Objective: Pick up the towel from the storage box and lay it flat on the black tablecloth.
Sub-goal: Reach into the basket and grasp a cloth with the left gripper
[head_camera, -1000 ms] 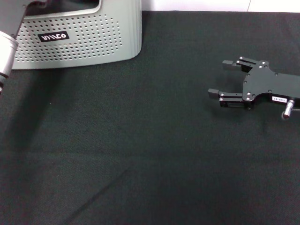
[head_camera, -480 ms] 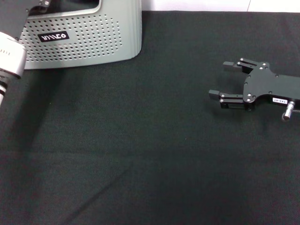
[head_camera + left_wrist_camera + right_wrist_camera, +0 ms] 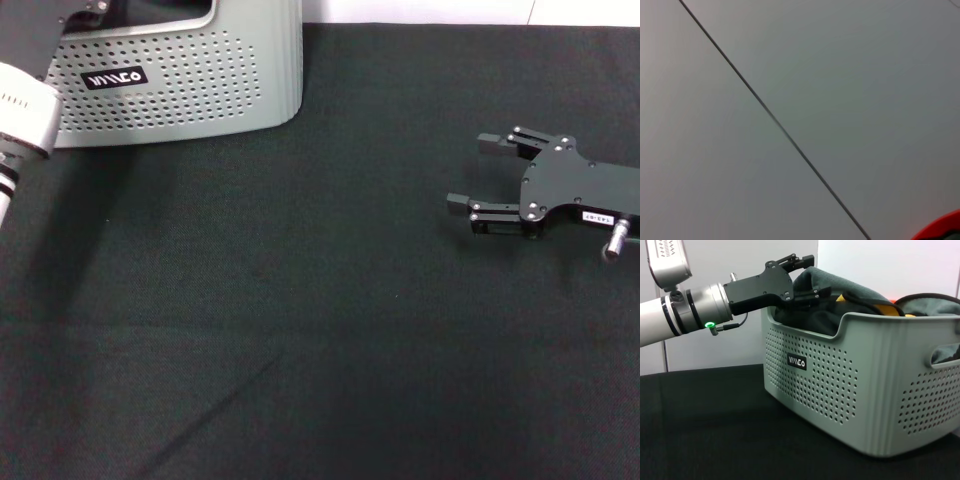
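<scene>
Head view: the box (image 3: 180, 80) stands at the far left corner of the black tablecloth (image 3: 320, 320), its black label facing forward, and the left arm crosses in front of its left end, reaching over the rim. The right end effector (image 3: 462, 172) lies low over the cloth on the right side, well apart from the box, its two fingers spread and holding nothing. The right wrist view shows the box from the side, with the towel (image 3: 840, 295) bunched inside, grey folds heaped above the rim and yellow-orange patches showing between them. There the left end effector (image 3: 807, 276) sits over the far left end of the box, fingers parted beside the grey fold, not yet clenched on it.
</scene>
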Robot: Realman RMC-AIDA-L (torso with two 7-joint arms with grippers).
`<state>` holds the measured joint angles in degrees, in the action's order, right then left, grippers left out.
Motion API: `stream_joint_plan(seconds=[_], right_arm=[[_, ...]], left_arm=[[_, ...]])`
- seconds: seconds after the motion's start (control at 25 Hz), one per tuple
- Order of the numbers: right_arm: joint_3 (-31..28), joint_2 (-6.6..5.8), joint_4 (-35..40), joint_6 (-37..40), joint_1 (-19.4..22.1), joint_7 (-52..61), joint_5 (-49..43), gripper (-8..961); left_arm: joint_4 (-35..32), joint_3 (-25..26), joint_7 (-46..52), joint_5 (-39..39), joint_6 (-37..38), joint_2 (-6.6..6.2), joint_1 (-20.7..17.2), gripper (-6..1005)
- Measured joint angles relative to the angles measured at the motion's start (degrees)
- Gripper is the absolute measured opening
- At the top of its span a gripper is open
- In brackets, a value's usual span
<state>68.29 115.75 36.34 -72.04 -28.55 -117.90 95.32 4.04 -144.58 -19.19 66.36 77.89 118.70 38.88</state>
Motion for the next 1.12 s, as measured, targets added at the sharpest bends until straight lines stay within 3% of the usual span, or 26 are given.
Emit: stream_joint_plan(seconds=[0.56,0.64,1.12], right_arm=[[-0.1,0.0,-0.06,-0.19,0.14,-0.06,0.05,854],[-0.1,0.0,-0.06,-0.2,0.15,-0.08,0.13,854],[-0.09,0.0,-0.03,-0.18,0.16,-0.14,0.23,854]], left_arm=[[0.0,-0.09,-0.01,0.82,-2.32,-0.37,0.32,870],[0.0,-0.09,-0.02,0.86,-2.53,-0.38,0.33,685],[-0.05,-0.02,-0.06,0.88,-2.13,-0.3,0.32,215]])
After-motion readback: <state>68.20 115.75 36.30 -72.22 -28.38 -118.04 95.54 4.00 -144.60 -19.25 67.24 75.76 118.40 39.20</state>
